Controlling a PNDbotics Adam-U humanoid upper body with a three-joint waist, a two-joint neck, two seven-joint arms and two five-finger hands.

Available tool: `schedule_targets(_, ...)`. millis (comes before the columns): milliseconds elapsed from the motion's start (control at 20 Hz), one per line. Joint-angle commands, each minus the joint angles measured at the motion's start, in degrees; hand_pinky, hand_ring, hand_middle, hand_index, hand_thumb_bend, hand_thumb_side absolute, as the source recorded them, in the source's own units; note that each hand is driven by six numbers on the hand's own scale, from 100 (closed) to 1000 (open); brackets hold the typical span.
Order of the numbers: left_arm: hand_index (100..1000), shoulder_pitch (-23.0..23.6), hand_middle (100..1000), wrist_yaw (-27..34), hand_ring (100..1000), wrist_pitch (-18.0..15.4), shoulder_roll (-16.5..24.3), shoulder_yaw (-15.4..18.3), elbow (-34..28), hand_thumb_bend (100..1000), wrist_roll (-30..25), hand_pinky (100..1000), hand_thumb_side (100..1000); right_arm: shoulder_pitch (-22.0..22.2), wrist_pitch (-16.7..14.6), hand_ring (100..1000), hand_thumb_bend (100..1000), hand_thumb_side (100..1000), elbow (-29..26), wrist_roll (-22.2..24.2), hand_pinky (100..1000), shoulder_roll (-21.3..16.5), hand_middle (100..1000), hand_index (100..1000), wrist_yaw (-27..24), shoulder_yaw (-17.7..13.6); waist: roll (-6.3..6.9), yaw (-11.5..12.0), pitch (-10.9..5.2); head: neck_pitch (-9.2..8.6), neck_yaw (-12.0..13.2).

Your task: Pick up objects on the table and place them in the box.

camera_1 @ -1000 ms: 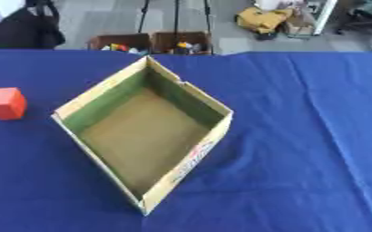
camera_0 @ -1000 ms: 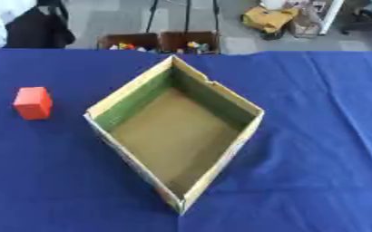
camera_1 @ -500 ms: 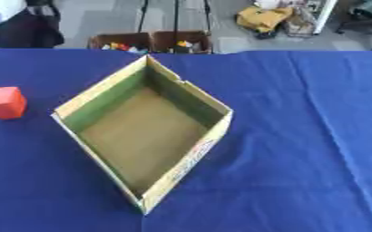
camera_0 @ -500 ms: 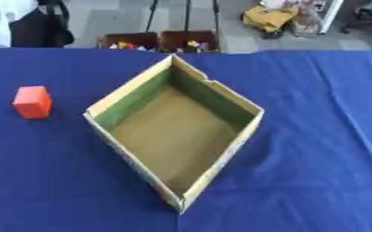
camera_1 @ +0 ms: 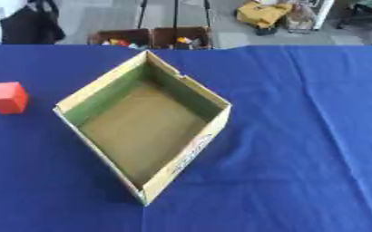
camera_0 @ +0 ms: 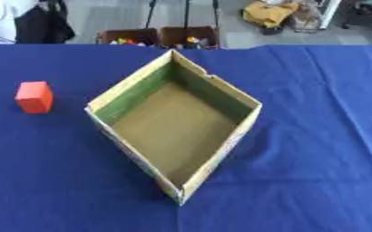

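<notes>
Here the red cube sits on the blue tablecloth at the left of the scene, beside but clearly apart from the left wall of the open cardboard box. Against the pictures from a second and half a second ago, nothing on the table has changed: the cube keeps its place, and the box, turned corner-on to the viewer, is unmoved. Its brown floor shows bare, so by this evidence no object has yet gone in and the task is judged to stand at its very start.

Neither robot hand appears in either eye view; the state of their fingers therefore cannot be told, and the cube's position can only be given relative to the table, not to a hand. Since the cube lies on the robot's left, the left hand would seem the nearer choice for a first reach. Beyond the table's far edge stand two brown bins holding small coloured items.
</notes>
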Motion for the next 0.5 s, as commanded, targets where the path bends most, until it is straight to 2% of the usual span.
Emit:
schedule_targets(50, 1000, -1.4, 927, -1.9, 817, 1.6, 4.6, -1.7, 2.0, 466, -2.6, 676, 940, -0.5, -0.1, 758, 100, 786, -1.0, 0.4, 771, -1.7, 810, 844, -0.3, -0.1, 0.54, -0.2, -2.40, 0.64, -0.4)
schedule_targets(500, 1000, -7.1, 958, -9.4, 895, -3.2, 7.1, -8.5, 13.8, 540, -10.3, 781, 876, -0.6, 0.0, 757, 100, 787, -1.0, 1.2, 771, -1.9, 810, 840, -0.8, 0.4, 0.62, -0.9, -2.50, -0.01, 1.4)
